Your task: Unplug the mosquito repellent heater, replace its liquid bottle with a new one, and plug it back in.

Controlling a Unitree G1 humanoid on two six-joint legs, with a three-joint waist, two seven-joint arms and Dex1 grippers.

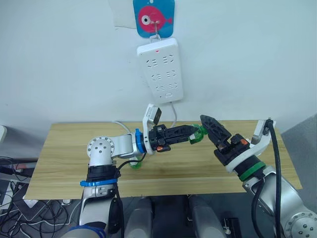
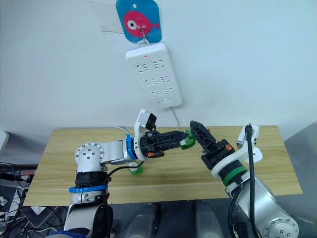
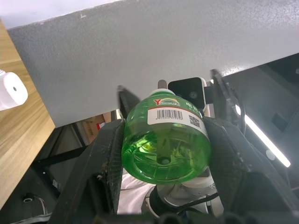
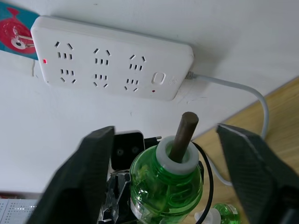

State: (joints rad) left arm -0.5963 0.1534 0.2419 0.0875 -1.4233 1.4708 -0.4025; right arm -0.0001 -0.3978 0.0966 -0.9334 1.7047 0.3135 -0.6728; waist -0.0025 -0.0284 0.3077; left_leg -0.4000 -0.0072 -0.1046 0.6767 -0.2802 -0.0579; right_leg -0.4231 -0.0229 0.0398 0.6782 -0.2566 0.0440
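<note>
A green bottle (image 3: 166,140), barcode-labelled, with a brown wick (image 4: 183,130) in its white neck, is held above the table. A second bottle (image 2: 136,169) lies on the table. The white heater (image 3: 11,90) rests on the tabletop.

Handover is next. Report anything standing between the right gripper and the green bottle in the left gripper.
Nothing visible stands between them. The left gripper holds the green bottle wick-first toward the right gripper, whose open fingers flank the bottle's neck with only air between.
</note>
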